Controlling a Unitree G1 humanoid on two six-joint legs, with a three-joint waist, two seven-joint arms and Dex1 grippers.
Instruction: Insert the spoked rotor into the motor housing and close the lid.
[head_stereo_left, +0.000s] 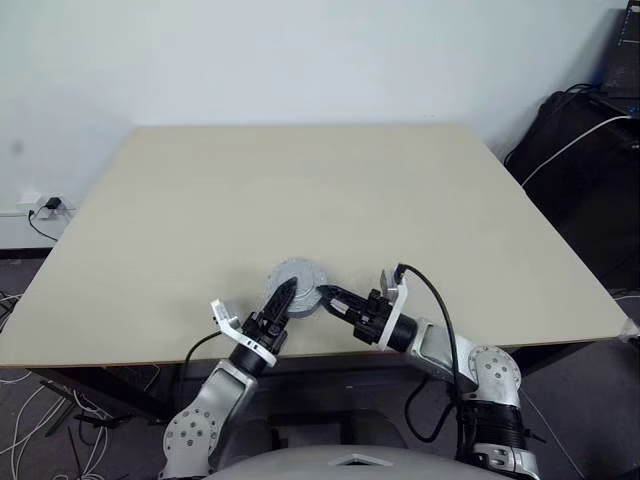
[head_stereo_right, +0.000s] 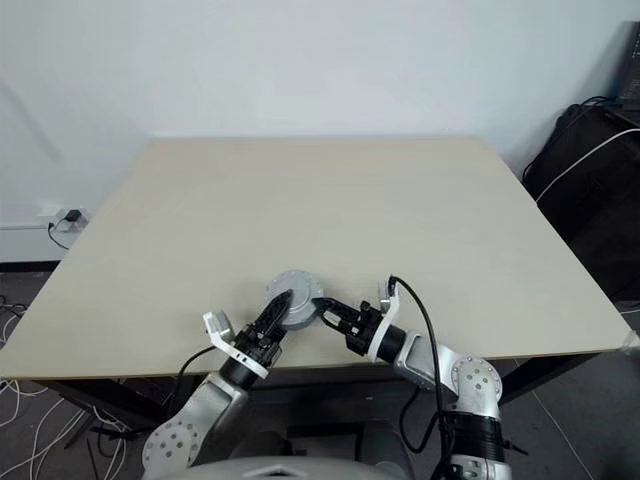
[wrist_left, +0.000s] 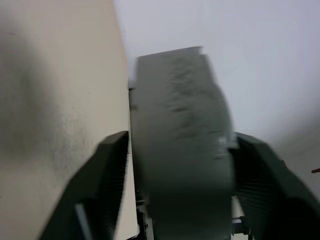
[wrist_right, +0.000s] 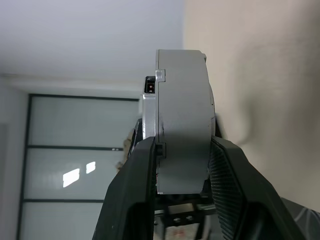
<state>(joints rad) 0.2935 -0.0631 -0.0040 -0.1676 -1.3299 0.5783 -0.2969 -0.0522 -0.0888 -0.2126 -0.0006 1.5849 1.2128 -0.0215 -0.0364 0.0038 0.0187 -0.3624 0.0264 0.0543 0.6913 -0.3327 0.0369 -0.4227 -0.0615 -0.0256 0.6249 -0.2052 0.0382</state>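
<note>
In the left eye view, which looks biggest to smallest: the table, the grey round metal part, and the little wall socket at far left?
1. The table, by far the largest.
2. The grey round assembly, held between the left gripper and the right gripper.
3. The wall socket, smallest, though it sits farther from the camera.

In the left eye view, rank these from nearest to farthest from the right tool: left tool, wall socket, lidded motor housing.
1. lidded motor housing: clamped in the right tool, near the front edge of the table.
2. left tool: on the housing's other, left side.
3. wall socket: far left, off the table by the wall.
</note>
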